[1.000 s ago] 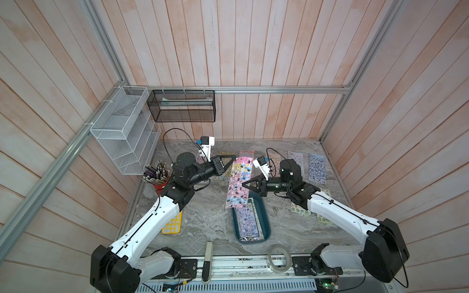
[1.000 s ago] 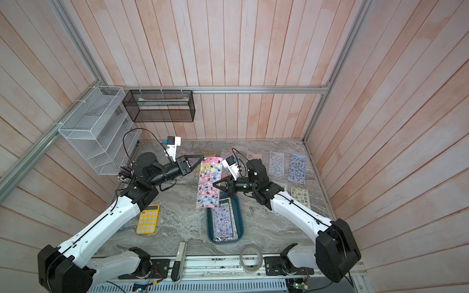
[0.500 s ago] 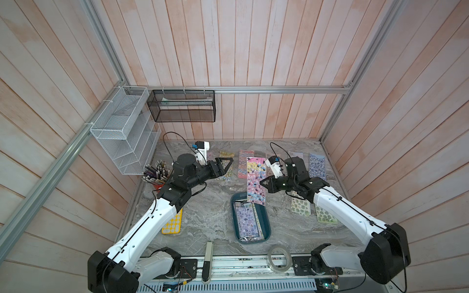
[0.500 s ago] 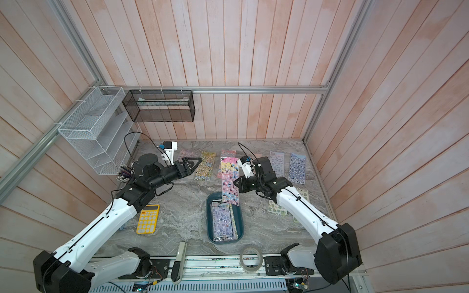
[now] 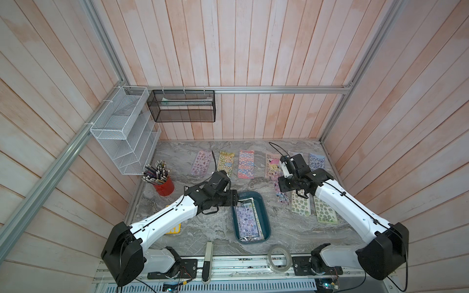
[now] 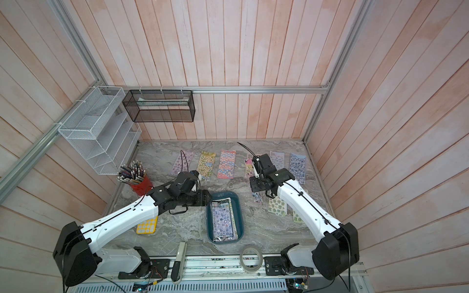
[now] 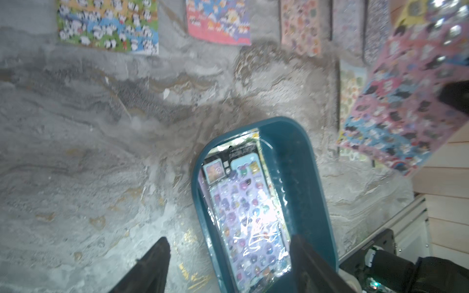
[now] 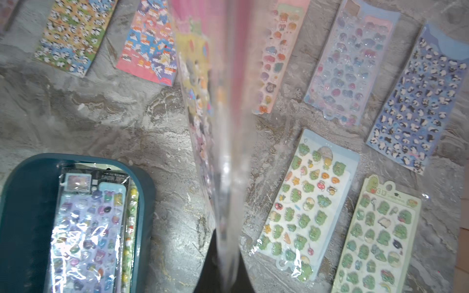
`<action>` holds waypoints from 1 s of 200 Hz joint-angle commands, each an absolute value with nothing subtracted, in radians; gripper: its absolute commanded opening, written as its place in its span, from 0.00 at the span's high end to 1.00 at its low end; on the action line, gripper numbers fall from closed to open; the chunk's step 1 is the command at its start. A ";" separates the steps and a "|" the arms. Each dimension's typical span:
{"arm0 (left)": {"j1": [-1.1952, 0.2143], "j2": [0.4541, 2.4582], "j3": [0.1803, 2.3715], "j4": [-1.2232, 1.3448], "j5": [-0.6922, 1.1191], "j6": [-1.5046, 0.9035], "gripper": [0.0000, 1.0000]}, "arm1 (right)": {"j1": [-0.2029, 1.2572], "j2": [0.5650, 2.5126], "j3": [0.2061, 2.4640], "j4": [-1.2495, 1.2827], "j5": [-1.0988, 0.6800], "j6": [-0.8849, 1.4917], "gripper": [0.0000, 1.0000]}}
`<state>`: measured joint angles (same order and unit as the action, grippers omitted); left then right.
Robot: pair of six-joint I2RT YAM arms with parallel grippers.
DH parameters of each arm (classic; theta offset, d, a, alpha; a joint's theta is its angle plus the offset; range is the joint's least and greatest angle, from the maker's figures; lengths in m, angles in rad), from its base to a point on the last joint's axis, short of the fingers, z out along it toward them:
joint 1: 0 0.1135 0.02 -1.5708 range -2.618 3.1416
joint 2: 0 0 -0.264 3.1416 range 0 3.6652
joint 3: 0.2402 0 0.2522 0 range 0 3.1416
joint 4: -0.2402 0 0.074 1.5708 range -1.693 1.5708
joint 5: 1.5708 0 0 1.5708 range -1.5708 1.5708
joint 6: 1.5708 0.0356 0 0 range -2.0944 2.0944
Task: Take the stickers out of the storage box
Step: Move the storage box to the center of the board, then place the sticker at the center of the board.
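Left claw open at box; right claw gripping one pink sheet.
Top view: my left claw (image 5: pixel 234 200) sits over the box's (image 5: pixel 265 215) far corner, stickers (image 5: pixel 245 219) inside. Left wrist: fingers (image 7: pixel 152 263) spread, nothing held, box below them. Right wrist: right claw (image 8: pixel 225 266) clamps the pink sheet (image 8: pixel 196 88) edge-on; loose sheets (image 8: pixel 304 203) lie flat on the table (image 8: pixel 114 121) beyond it.

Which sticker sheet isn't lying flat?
The pink sheet pinched in the right hand; it hangs above the table, while the other sheets lie flat on it or in the blue box.
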<state>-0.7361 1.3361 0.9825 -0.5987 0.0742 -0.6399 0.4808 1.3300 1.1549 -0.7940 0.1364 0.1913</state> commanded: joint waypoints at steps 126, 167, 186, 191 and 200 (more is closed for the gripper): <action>-0.725 1.607 1.042 -0.640 0.143 -0.686 0.89 | 0.479 1.396 1.143 -0.808 0.158 0.166 1.00; -0.613 1.528 0.965 -0.625 0.154 -0.671 0.95 | 0.479 1.405 1.143 -0.793 0.102 0.167 1.00; -0.552 1.480 0.937 -0.632 0.146 -0.649 0.96 | 0.479 1.414 1.137 -0.780 0.069 0.176 1.00; -0.537 1.469 0.930 -0.634 0.146 -0.643 0.97 | 0.479 1.417 1.133 -0.776 0.059 0.178 1.00; -0.512 1.451 0.918 -0.634 0.144 -0.635 0.97 | 0.479 1.420 1.126 -0.768 0.038 0.184 1.00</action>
<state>-0.5644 1.5131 0.9470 -0.6331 0.1562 -0.6727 0.4808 1.3964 1.1492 -0.7921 0.1005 0.1791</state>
